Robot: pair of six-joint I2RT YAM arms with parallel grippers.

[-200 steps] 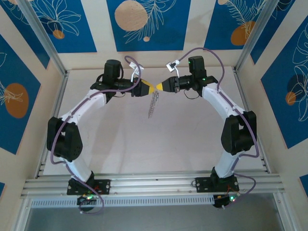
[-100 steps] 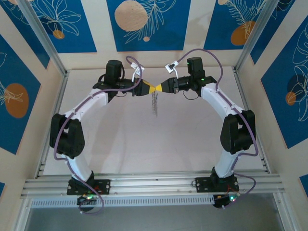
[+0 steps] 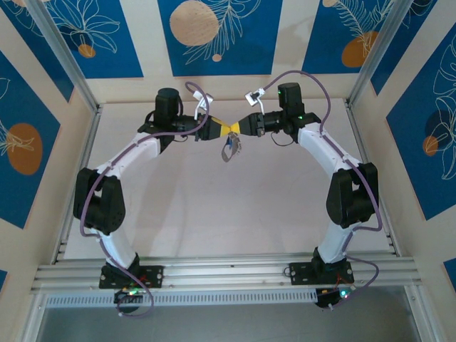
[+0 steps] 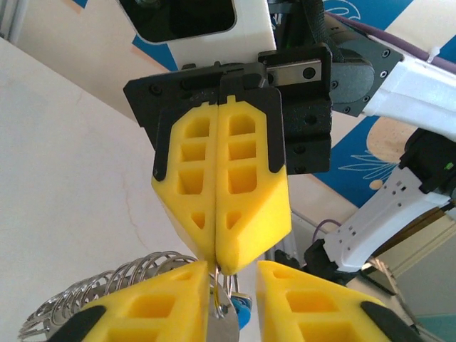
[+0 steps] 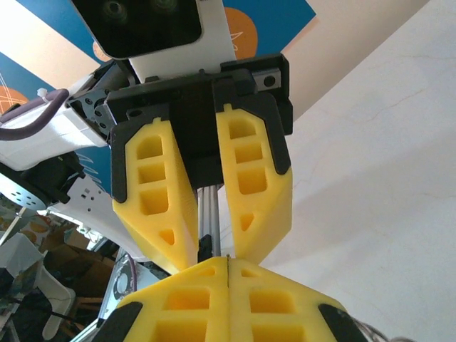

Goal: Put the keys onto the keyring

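Right gripper (image 4: 217, 267) tight on the keyring (image 4: 222, 326); left gripper (image 5: 214, 246) ajar above the blue key (image 4: 243, 315)

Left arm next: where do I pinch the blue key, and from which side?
Pinch the blue key by its plastic head, probably: the broadest part showing. It hangs just under the shut right gripper, below the left gripper's open fingers. Close from the left arm's side, level, below the right fingertips and clear of the silver coil.
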